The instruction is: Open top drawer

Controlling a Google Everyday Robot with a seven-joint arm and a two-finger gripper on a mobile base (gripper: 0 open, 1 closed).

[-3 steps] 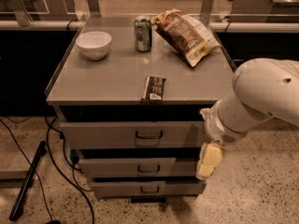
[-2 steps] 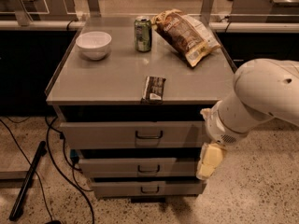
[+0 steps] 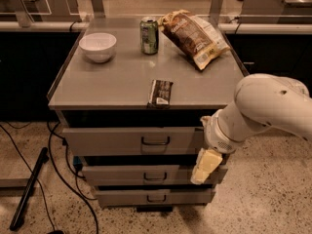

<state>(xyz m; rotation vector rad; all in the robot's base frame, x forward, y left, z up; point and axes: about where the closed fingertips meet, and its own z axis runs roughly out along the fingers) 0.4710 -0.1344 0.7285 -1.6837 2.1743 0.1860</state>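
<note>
The top drawer (image 3: 107, 141) is the widest grey front of the cabinet, under the tabletop, with a small dark U-shaped handle (image 3: 156, 141) at its centre. Its front sits in line with the two narrower drawers below it. My gripper (image 3: 204, 165) hangs pale yellow from the white arm (image 3: 263, 111). It points downward in front of the right end of the top and middle drawers, to the right of the handle and a little below it. It holds nothing that I can see.
On the cabinet top stand a white bowl (image 3: 98, 46), a green can (image 3: 149, 35), a chip bag (image 3: 192, 37) and a dark snack bar (image 3: 160, 92) at the front edge. Black cables (image 3: 58, 179) and a dark rod (image 3: 29, 189) lie on the floor at left.
My gripper and arm have shifted slightly left, toward the drawer handle. The drawers and the items on top have not moved.
</note>
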